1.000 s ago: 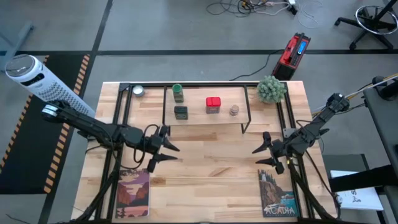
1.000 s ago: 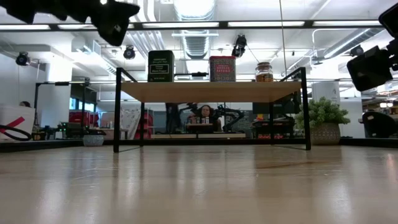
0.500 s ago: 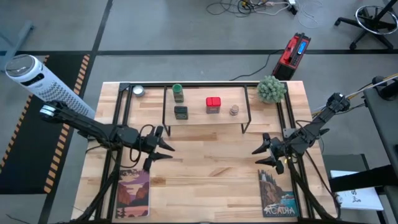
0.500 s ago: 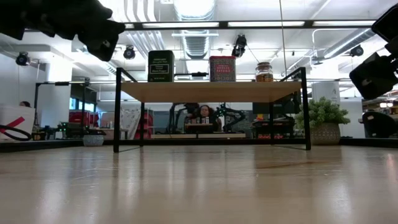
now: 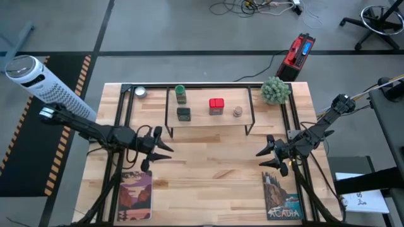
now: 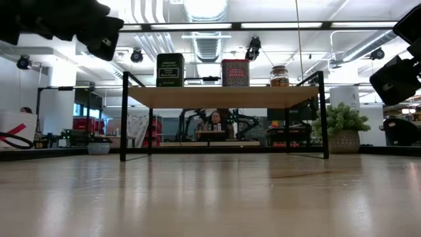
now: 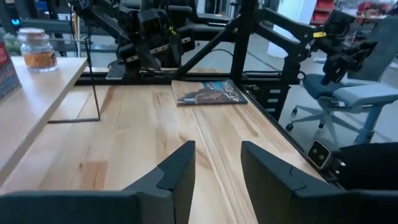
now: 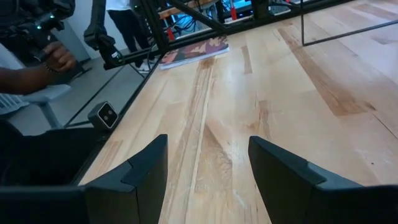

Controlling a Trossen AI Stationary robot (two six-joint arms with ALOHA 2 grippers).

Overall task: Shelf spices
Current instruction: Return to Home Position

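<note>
The shelf [image 5: 208, 125], a low black-rod rack with a light board, stands at the table's far middle. On its board stand the spices: a green-capped bottle [image 5: 180, 94], a dark grey square jar [image 5: 183, 114], a red square tin [image 5: 216, 106] and a tiny beige jar [image 5: 238, 112]. My left gripper [image 5: 169, 151] hovers in front of the shelf's left end, pointing toward the table's right. Its fingers [image 7: 180, 171] stand a little apart with nothing between them. My right gripper [image 5: 260, 157] hovers in front of the shelf's right end, pointing left, open and empty.
A round silver tin [image 5: 140, 93] sits left of the shelf and a small potted plant [image 5: 276, 90] right of it. Picture booklets lie at the near left [image 5: 134, 195] and near right [image 5: 282, 197]. Bare wood [image 5: 214, 167] lies between the grippers. A person's hand [image 8: 55, 59] shows beyond the table.
My left gripper has drawn back toward the table's left edge, away from the shelf, sinking a little. My right gripper has stayed in place and rolled slightly about its own pointing line. The spices stand as before.
</note>
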